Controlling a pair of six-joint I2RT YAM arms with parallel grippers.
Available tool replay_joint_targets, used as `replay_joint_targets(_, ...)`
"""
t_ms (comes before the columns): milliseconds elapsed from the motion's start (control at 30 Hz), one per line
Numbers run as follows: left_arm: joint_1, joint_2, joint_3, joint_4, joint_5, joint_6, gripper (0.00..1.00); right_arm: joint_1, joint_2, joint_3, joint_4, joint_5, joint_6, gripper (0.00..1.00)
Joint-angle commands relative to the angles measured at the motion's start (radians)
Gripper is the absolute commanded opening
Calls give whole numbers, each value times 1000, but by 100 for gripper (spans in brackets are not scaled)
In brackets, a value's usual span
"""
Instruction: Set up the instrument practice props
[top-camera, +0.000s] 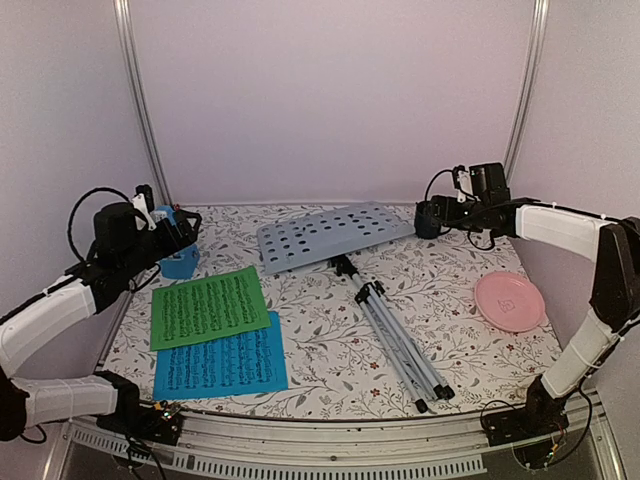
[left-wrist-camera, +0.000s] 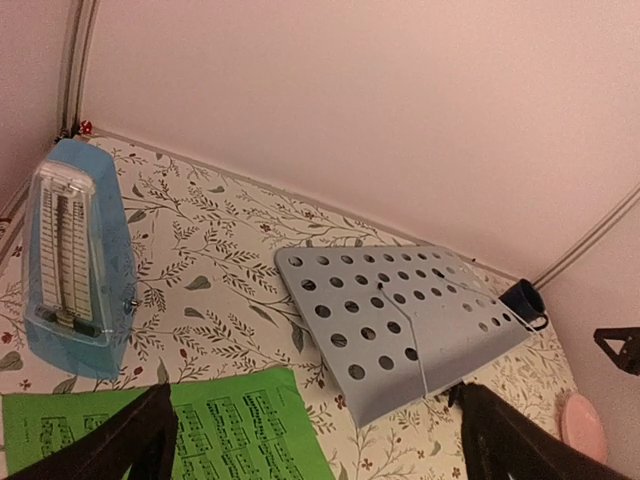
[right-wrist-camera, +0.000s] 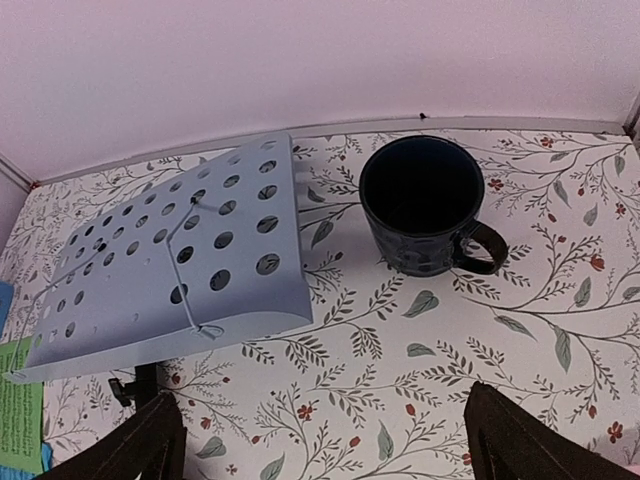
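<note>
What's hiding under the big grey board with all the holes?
The music stand's black joint pokes out from under the perforated desk, leading to the folded silver legs. Where it fastens to the desk is covered, and so is the tablecloth beneath.

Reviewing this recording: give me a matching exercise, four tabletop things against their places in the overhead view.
1. blue pyramid metronome
2. pink round plate
3. dark blue mug
4. blue sheet of printed music

A. near left, bordering the green sheet
B. far left corner
C. right side, alone
D. far right, beside the perforated stand desk

Pairs: 1-B, 2-C, 3-D, 4-A.
</note>
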Motion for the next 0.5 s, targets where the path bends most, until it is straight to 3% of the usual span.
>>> replay_joint_targets(0,13,-45,-59,97,-78,-23,99,14,4,63,26,180,-44,99)
replay_joint_targets(100,20,-50,-67,162,41,87,99,-10,-16,51,7,272,-14,99)
replay_joint_targets(267,19,99,116,70,355,293,99,-45,-88,-9,66,65,-82,99)
replay_joint_targets(400,4,311,317,-27,586,344,99,-45,-146,-37,117,-34,-104,99)
replay_joint_targets(467,-25,417,441,-110,619,380,99,-46,-165,-38,128,-79,-117,99)
